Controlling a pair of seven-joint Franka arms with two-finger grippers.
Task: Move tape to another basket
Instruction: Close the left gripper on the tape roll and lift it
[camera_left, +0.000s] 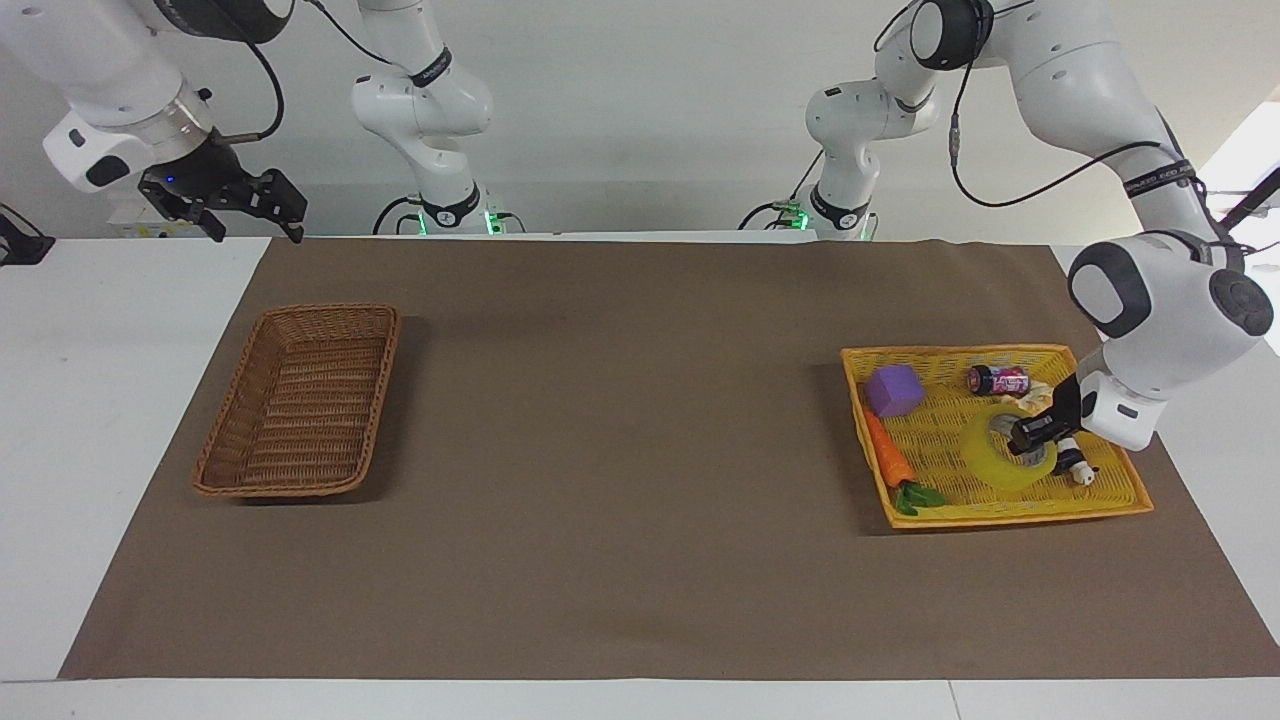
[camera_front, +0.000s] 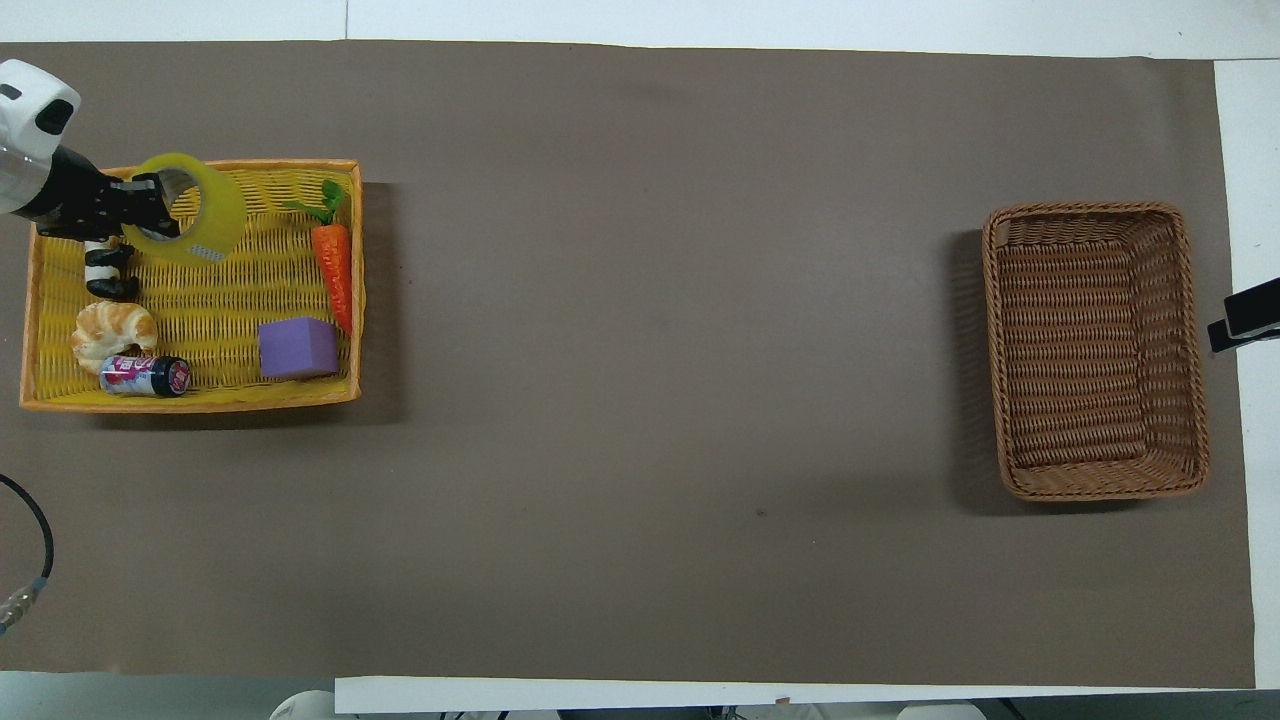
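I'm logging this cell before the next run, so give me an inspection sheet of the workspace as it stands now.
Surface: white table under a brown mat.
Job's things: tape lifted and tilted over the yellow tray; wicker basket at the right arm's end, nothing in it.
Clutter: in the tray, a purple block, carrot, croissant, small can and a black-and-white figure.
End effectors: left end effector shut on the tape's rim; right end effector waits raised above the table edge near the basket.
Cables: black cable along the left arm; another at the overhead view's edge.
Surroundings: plain white wall.
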